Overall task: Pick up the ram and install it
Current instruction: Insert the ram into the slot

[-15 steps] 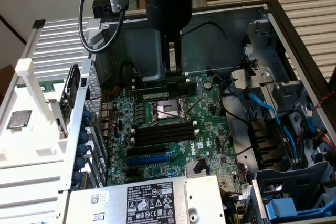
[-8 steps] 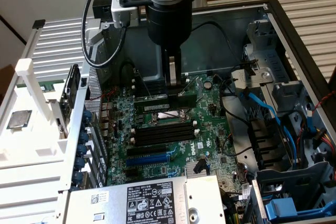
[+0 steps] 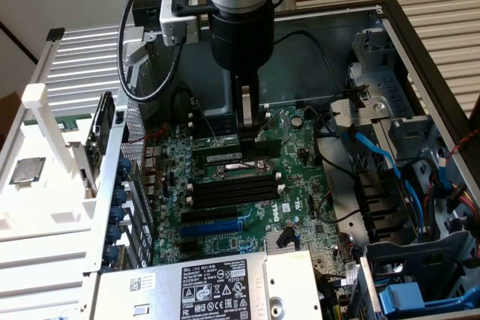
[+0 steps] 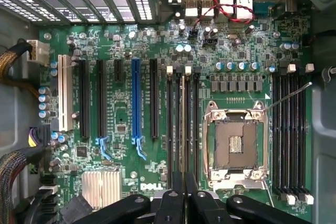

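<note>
Grips the ram point(image 3: 217, 155) in the gripper point(image 3: 247, 139), jaws set narrow across the thin board; hangs straight down from the arm into the open computer case point(image 3: 409, 50); aligns the ram lengthwise with the bank of black memory slots point(image 3: 232, 189) on the motherboard point(image 3: 300, 185), with the blue slot point(image 3: 214, 226) near that bank; cannot confirm which slot, nor full seating (lower edge hidden). In the wrist view, presents the ram point(image 4: 182, 124) edge-on as a thin strip running out from the gripper point(image 4: 184, 195) between the white end clips point(image 4: 169, 70); locates the CPU socket point(image 4: 234, 142) just beside that slot bank.
</note>
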You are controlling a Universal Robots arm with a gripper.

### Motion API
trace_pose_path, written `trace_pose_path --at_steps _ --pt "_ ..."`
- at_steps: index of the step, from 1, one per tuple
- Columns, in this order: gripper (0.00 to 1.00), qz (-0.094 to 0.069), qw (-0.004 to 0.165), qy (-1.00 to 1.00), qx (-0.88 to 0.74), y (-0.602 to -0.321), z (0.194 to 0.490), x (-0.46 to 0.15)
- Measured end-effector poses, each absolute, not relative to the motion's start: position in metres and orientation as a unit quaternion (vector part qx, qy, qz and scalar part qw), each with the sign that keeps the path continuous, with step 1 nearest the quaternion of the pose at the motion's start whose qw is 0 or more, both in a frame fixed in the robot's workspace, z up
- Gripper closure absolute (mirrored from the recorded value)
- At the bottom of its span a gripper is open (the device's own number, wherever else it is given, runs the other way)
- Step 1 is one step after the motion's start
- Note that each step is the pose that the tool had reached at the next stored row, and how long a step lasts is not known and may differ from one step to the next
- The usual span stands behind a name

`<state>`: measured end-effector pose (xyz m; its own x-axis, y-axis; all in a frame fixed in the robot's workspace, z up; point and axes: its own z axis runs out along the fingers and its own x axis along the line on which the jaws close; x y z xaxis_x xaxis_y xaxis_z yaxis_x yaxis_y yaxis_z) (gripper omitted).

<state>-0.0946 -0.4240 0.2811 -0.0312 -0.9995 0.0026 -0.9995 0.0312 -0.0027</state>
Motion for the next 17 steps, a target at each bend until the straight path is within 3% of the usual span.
trace_pose_path --at_steps 17 --pt "0.88 0.006 0.005 0.718 -0.696 -0.433 0.267 -0.098"
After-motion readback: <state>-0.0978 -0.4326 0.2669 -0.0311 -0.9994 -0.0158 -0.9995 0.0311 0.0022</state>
